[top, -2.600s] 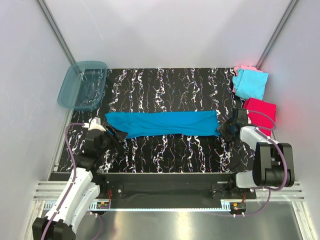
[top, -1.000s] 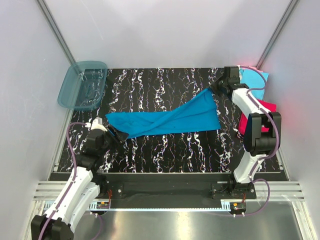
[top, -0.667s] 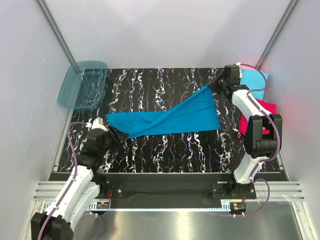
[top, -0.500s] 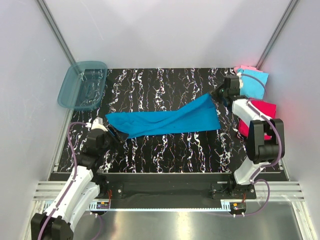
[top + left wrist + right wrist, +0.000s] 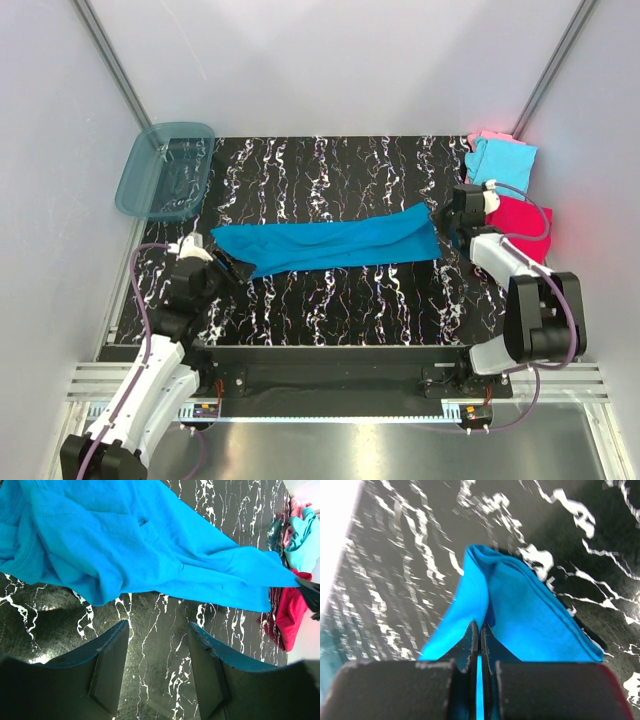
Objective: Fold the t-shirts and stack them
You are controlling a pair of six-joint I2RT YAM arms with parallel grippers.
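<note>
The black marbled table (image 5: 330, 310) carries four t-shirts and one tub. The large teal-blue t-shirt (image 5: 330, 245) lies across the middle as a long band, which I judge to be only partly folded; the light cyan shirt lies on the pale pink one. The tub (image 5: 165, 170) stands at the far left. On the right wait one magenta-red shirt (image 5: 525, 218), one light cyan (image 5: 502, 168) and one pale pink (image 5: 487, 136). The right gripper (image 5: 479, 630) pinches the band's right end, and the left gripper (image 5: 159, 625) is spread and empty beside the left end.

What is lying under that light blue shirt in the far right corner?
A pale pink shirt lies under the light cyan shirt; only its far and left edges peek out. The rest is covered, so whether anything else lies beneath cannot be seen.
</note>
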